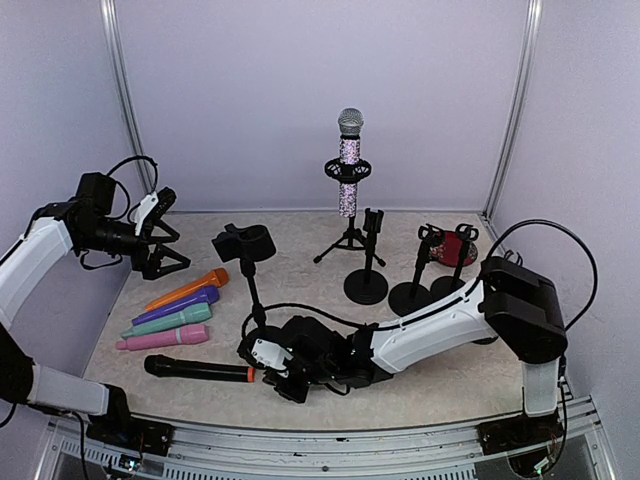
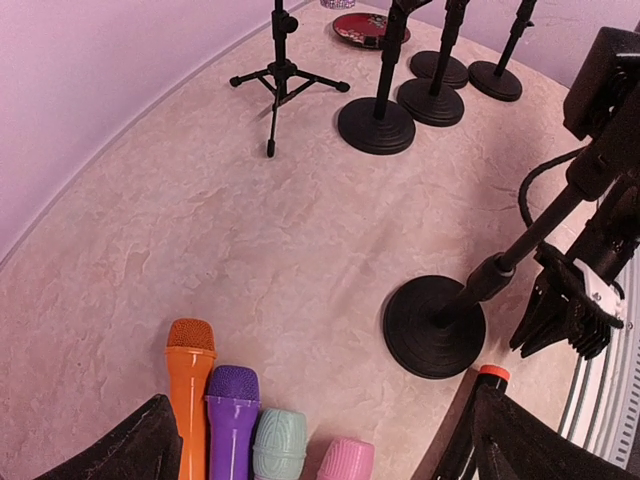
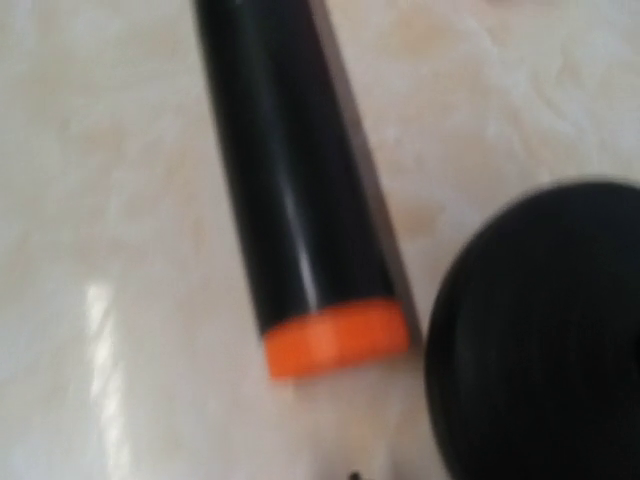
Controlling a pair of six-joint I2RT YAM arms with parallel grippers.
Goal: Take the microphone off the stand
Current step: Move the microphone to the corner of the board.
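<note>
Black mic (image 1: pixel 195 369) lies flat on the near table (image 1: pixel 300 270), orange end beside the stand (image 2: pixel 435 325) base. R gripper (image 1: pixel 272 368) at that end (can't tell if closed). L gripper (image 1: pixel 172 246) far left, jaws spread wide, empty.

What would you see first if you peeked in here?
The glittery microphone standing tall in its tripod stand at the back. Then the four bright microphones, orange, purple, mint and pink, lying side by side on the left, and a black microphone with an orange end at the front.
</note>
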